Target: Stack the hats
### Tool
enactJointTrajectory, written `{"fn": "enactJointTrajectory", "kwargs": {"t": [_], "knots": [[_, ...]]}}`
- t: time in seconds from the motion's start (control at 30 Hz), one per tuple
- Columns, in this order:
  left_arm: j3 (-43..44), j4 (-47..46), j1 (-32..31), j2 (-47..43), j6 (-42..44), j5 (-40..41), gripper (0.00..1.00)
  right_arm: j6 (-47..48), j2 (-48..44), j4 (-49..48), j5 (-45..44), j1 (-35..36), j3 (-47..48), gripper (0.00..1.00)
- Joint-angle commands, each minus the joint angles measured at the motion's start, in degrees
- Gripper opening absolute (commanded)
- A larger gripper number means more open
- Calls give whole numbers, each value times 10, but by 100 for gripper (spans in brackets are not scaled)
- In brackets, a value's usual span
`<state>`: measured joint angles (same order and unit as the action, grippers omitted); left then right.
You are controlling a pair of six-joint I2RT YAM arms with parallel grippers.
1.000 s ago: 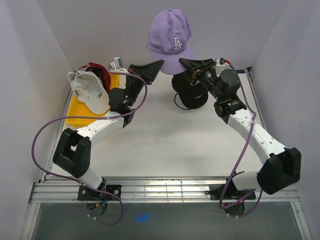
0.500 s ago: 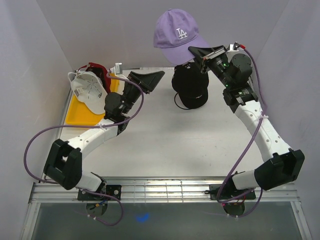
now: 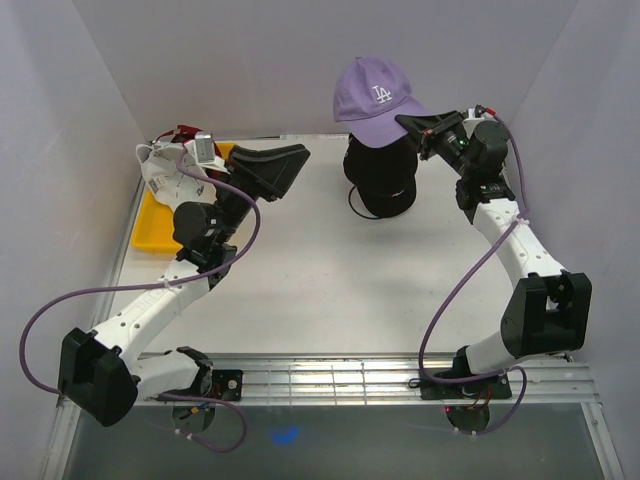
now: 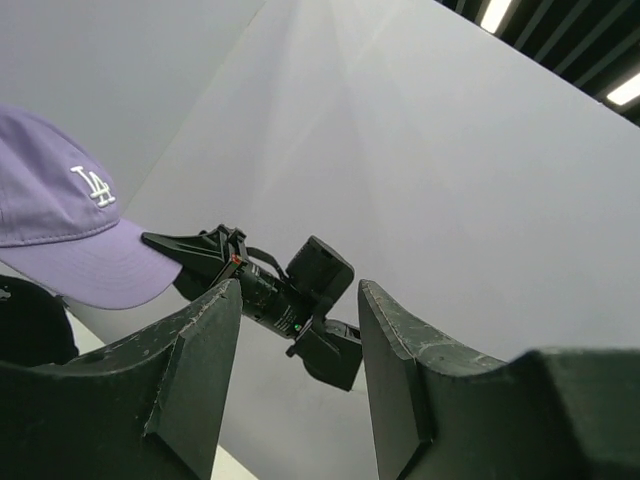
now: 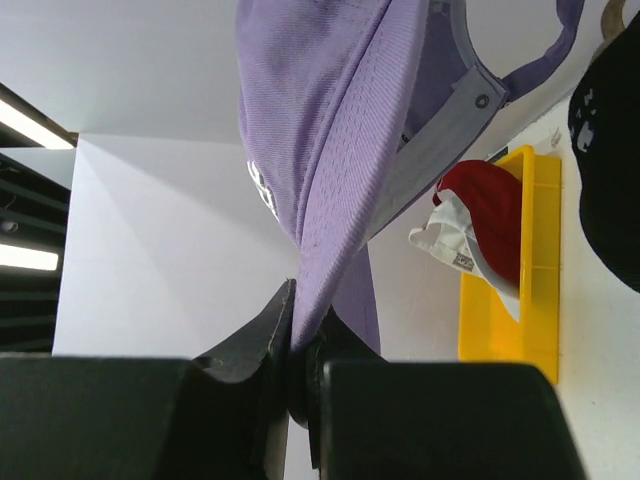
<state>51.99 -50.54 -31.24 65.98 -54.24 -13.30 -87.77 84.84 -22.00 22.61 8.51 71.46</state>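
While the left gripper is partly open, the right gripper is pinching the brim of the lavender purple fabric baseball cap, a black fabric cap sitting below its fingers.

Lavender cap with white letters stitched on the front; black cap with a small white mark. White cap, dark red cap, bright yellow tray.

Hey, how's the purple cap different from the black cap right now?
The purple cap shows a white LA logo; the black cap shows just a small white mark from here. The purple cap hangs in the air, brim pinched by the right gripper; the black cap rests on the table. Both are baseball caps.
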Motion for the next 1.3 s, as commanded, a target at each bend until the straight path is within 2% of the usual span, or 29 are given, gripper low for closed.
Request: {"fn": "enactJointTrajectory", "kwargs": {"t": [0.0, 0.43, 0.77, 1.2, 1.27], "knots": [[-11, 30, 0, -8, 16, -18, 61, -15, -12, -114, 38, -6, -28, 8], [-16, 42, 0, -8, 19, -31, 60, -20, -41, -169, 69, -38, -127, 8], [-6, 62, 0, -3, 28, -39, 60, -36, -20, -224, 120, -66, -135, 8], [-3, 67, 0, 10, 26, -48, 59, -45, -6, -279, 161, -78, -204, 8], [-3, 70, 0, 11, 26, -51, 59, -43, -7, -282, 161, -98, -213, 8]]}}
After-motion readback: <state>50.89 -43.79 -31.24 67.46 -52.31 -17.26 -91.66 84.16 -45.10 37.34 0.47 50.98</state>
